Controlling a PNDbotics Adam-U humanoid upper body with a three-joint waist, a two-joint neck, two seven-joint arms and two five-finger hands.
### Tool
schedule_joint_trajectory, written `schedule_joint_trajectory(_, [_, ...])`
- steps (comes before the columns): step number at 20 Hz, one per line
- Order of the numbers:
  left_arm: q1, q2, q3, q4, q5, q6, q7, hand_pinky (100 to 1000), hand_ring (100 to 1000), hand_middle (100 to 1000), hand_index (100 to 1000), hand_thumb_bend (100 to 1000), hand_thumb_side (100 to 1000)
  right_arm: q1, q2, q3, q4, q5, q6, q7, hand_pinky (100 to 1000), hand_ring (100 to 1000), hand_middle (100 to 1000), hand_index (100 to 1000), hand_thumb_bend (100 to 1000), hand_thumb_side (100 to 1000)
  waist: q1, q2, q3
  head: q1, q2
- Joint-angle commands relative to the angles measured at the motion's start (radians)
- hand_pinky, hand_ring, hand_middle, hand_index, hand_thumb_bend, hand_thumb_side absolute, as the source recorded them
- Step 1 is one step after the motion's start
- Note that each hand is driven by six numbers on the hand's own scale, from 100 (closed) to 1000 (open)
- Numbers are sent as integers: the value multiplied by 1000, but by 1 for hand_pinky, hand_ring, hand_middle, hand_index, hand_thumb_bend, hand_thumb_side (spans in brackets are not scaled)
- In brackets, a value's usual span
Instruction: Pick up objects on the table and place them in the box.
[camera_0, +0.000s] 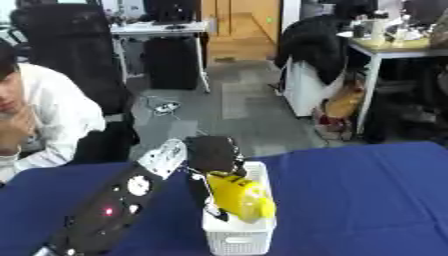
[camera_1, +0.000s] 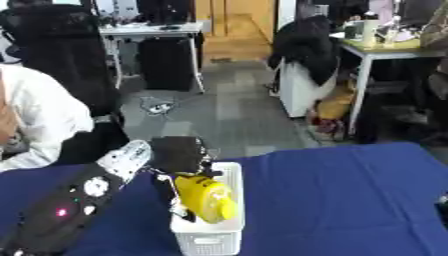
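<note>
The left arm (camera_0: 114, 210), matte black with silver joints and a small red light, rises from seven o'clock across the blue tablecloth (camera_0: 367, 200). Its left hand (camera_0: 213, 156) curls round a smooth, rounded yellow object (camera_0: 238, 197), held just above the white slotted plastic box (camera_0: 238, 239) at six o'clock.

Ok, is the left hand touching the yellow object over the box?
Touching. The left eye view shows the left hand with its fingers curled round the top of the yellow object, no gap between them, above the white box.
</note>
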Motion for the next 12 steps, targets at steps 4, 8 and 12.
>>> schedule_joint_trajectory(4, [-31, 1, 29, 22, -35, 24, 35, 1000, 1000, 940, 873, 170, 1000, -22, 0, -6, -15, -12, 1, 7, 118, 231, 208, 120, 100, 817, -2, -11, -2, 25, -12])
schedule_joint_trajectory(8, [-34, 9, 37, 16, -15, 13, 68, 1000, 1000, 990, 937, 231, 1000, -17, -3, -7, -15, -11, 2, 10, 118, 230, 208, 129, 100, 818, -3, -12, 2, 33, 3])
schedule_joint_trajectory(12, [-38, 19, 41, 9, -8, 16, 83, 1000, 1000, 1000, 969, 263, 1000, -12, -6, -7, -15, -10, 3, 11, 118, 230, 208, 132, 100, 818, -4, -14, 6, 37, 10])
